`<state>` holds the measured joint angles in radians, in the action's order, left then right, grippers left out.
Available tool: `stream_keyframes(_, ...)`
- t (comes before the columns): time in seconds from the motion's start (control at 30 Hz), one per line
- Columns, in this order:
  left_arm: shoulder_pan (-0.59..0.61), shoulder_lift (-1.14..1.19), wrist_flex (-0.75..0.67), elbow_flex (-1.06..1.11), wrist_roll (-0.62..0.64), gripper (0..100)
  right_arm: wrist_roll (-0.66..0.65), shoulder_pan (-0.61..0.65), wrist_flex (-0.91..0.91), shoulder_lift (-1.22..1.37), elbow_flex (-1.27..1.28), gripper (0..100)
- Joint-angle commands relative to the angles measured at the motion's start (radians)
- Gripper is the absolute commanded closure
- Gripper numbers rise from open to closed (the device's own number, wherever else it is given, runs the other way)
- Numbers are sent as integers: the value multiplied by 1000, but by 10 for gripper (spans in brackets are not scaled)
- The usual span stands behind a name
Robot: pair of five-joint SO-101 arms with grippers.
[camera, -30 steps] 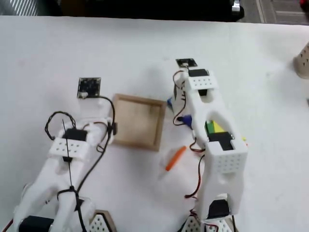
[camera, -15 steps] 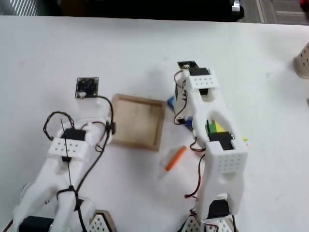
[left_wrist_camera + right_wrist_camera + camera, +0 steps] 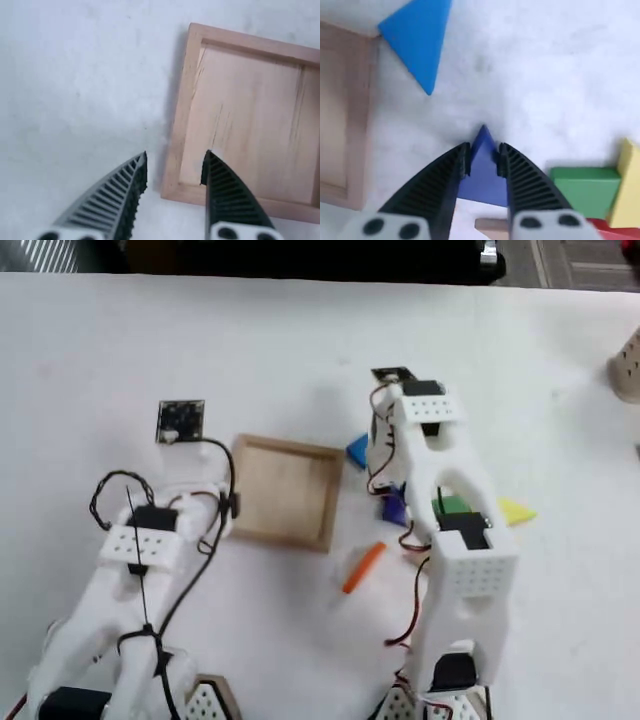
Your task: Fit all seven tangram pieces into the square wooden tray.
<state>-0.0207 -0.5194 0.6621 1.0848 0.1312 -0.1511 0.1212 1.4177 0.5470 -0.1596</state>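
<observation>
**Your right tool (image 3: pixel 482 152) grips the dark blue triangular wooden piece (image 3: pixel 481 181); the square wooden tray (image 3: pixel 290 446) holds nothing yet**

Your right tool is closed almost all the way. Its ribbed jaws press on the two slanted sides of the dark blue triangular wooden piece, and the piece's point pokes out past the tips. Whether the piece rests on the white desk (image 3: pixel 150 340) or is lifted off it, you cannot tell from here. It sits near the tray's right side, under your right arm.

Your left tool (image 3: pixel 175 157) is open and holds nothing. It straddles the tray's rim near a corner, one jaw over the desk and one over the tray floor.

The other pieces lie outside the tray:
- A light blue triangle (image 3: pixel 417 35) is just beside the tray's corner.
- A green block (image 3: pixel 585 185) touches a yellow piece (image 3: pixel 627 185).
- An orange piece (image 3: pixel 363 567) lies apart, nearer the arm bases.

Expect the dark blue piece to be light, stiff and smooth. Squeezing its sloped sides will likely wedge it out toward its base. Taking hold farther back, where more wood sits between the jaws, looks safer. Keep the squeeze gentle. The tray looks light too and may slide when a piece nudges its rim, so your left tool is well placed to steady it.
</observation>
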Motion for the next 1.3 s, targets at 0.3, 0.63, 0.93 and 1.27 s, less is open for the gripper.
stream_keyframes(0.3,10,-8,-26,-43,-6,810,-25,-30,82,-99,-84,981)
stream_keyframes(0.63,10,-8,-26,-43,-6,810,-23,-25,156,-157,-150,981)
stream_keyframes(0.93,39,-4,-68,-44,-6,811,-3,62,168,-219,-153,981)
stream_keyframes(1.27,266,-1,-140,-123,178,810,124,337,168,-142,-361,981)
